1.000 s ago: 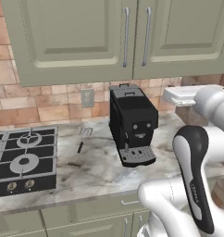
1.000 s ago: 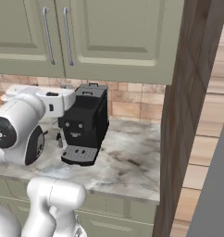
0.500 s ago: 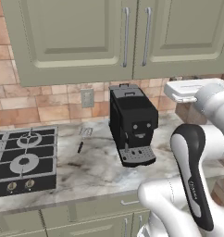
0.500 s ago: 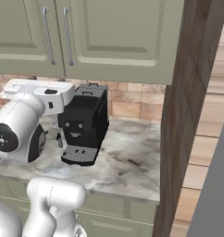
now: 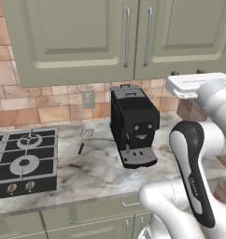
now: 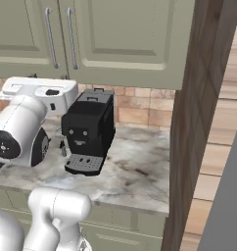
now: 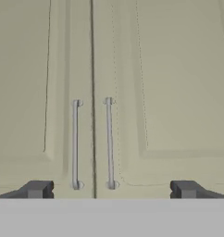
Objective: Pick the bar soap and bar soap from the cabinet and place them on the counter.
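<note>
My claw (image 7: 111, 190), fingers spread wide and empty, faces the shut cabinet (image 7: 146, 69) squarely, its two upright handles (image 7: 109, 141) dead ahead between them, the soaps presumably hidden behind.

We're in a home kitchen: sage-green wall cabinet (image 5: 129, 37) doors with long silver bar handles (image 7: 75, 143) hang above a brick-patterned tile backsplash (image 5: 45, 100). Below runs the marbled stone table (image 5: 96, 172), a black gas hob (image 5: 21, 161) set into it, a black coffee machine (image 5: 133, 123) standing beside, and green drawer fronts (image 5: 91, 212) underneath.
</note>
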You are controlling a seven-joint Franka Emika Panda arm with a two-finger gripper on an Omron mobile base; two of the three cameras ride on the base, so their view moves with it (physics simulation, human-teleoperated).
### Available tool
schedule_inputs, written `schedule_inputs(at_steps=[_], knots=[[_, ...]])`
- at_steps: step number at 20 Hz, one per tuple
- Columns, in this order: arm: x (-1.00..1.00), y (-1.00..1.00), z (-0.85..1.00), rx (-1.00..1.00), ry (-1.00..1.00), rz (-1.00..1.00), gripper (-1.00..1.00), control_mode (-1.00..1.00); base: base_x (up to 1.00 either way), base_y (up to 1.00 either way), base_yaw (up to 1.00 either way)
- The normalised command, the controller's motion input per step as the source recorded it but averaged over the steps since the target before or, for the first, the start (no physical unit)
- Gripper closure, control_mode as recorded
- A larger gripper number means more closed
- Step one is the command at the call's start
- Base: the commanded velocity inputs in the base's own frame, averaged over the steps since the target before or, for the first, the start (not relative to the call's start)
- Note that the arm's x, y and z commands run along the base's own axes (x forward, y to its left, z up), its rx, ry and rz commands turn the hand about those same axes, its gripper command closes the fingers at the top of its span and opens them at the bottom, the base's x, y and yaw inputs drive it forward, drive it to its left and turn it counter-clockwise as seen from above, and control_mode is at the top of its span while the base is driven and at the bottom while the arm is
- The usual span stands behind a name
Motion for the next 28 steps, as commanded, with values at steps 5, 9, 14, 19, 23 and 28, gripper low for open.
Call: schedule_inputs(at_steps=[5,9,14,19,23,28], knots=[[0.00,0.04,0.13,0.00,-0.03,0.00,-1.00,-1.00,0.00,0.00,0.00],[0.02,0.13,0.05,0.00,0.00,0.00,-1.00,-1.00,0.00,0.00,0.00],[0.04,0.12,0.05,0.00,0.00,0.00,-1.00,-1.00,0.00,0.00,0.00],[0.09,0.00,0.01,0.00,0.00,0.00,-1.00,-1.00,0.00,0.00,0.00],[0.10,0.00,0.00,0.00,0.00,0.00,-1.00,-1.00,0.00,0.00,0.00],[0.17,0.00,0.00,0.00,0.00,0.00,-1.00,-1.00,0.00,0.00,0.00]])
